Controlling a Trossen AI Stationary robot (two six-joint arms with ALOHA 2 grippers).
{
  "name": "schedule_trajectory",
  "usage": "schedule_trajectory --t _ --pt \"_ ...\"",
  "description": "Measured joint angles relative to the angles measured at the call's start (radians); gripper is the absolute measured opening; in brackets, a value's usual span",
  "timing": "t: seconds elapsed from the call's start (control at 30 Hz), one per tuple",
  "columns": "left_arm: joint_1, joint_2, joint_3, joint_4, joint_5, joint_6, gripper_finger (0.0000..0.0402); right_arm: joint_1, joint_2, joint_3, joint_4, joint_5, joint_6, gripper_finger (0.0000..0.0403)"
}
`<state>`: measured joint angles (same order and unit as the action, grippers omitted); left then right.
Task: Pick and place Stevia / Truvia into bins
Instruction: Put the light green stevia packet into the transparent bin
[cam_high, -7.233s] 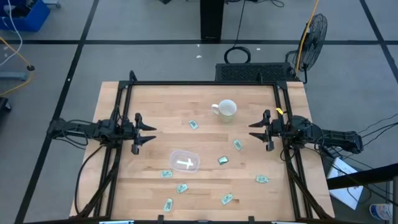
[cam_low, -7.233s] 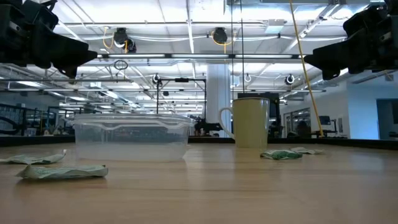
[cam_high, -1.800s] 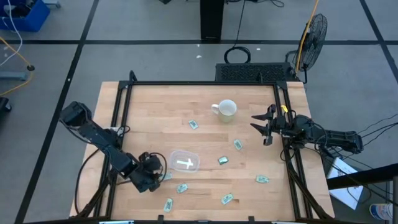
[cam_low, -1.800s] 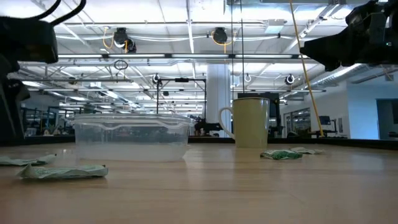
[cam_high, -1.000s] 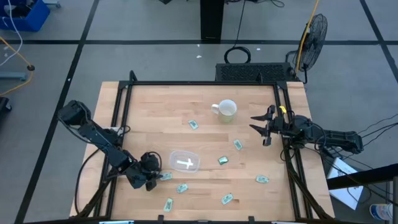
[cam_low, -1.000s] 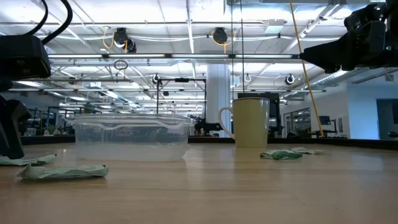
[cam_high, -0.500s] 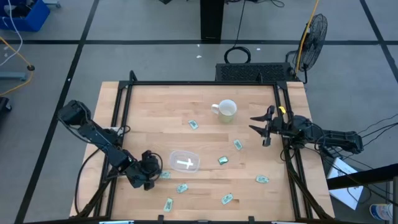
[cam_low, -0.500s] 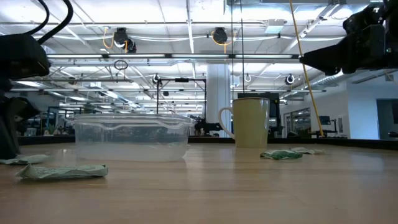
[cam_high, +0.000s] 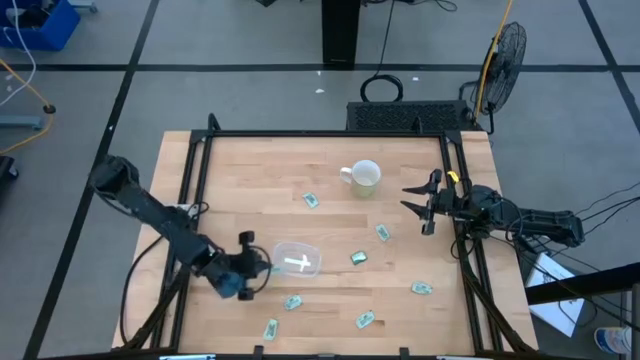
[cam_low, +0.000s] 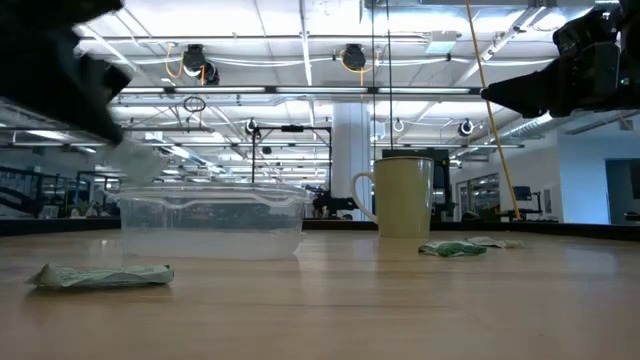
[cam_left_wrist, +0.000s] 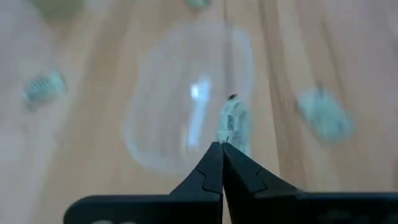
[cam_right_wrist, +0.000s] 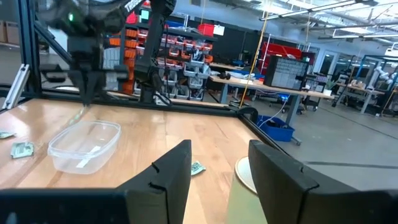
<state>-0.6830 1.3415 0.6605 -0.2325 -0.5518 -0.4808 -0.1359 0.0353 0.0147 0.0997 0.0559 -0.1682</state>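
My left gripper (cam_high: 258, 268) is shut on a pale green and white Stevia packet (cam_left_wrist: 233, 121), which is above the table at the left rim of the clear plastic bin (cam_high: 297, 260). The packet shows blurred in the low view (cam_low: 140, 160) over the bin's left wall (cam_low: 130, 220). Several more packets lie flat on the table, such as one near the bin's front (cam_high: 292, 301), one to its right (cam_high: 358, 258) and one farther right (cam_high: 421, 288). My right gripper (cam_high: 425, 210) is open and empty above the table's right side. My left gripper pinches one end of the packet (cam_left_wrist: 225, 138) between its two shut fingertips. The fingers slant down from the table's left. The packet sticks out past the fingertips, lifted clear of the table, over the bin's left rim.
A white mug (cam_high: 362, 176) stands at the far middle of the table. More packets lie near the mug (cam_high: 311, 200), right of centre (cam_high: 382, 232) and along the near edge (cam_high: 270, 328) (cam_high: 365, 320). A black frame runs around the table (cam_high: 330, 134).
My left gripper has risen from the table beside the bin's near left corner and gone toward the bin. The packet that lay there is now lifted clear in its fingers. My right gripper has kept still.
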Motion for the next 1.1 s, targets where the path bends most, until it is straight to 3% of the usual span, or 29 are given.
schedule_trajectory --t 0.17,0.47,0.8,1.1 --pt "0.146 0.012 0.039 0.003 0.083 0.12 0.0003 0.0 0.0 0.0 0.001 0.0 -0.001 0.0155" --pt "0.368 0.103 0.041 -0.001 0.347 0.104 0.0008 0.0 0.0 0.0 0.001 0.0 0.022 0.0155" --pt "0.411 0.105 0.041 0.0 0.409 0.071 0.0021 0.001 0.012 0.0 0.001 -0.008 0.017 0.0171" --pt "0.421 0.105 0.05 0.004 0.394 0.06 0.0094 0.045 0.174 0.047 0.002 -0.027 0.063 0.0212"
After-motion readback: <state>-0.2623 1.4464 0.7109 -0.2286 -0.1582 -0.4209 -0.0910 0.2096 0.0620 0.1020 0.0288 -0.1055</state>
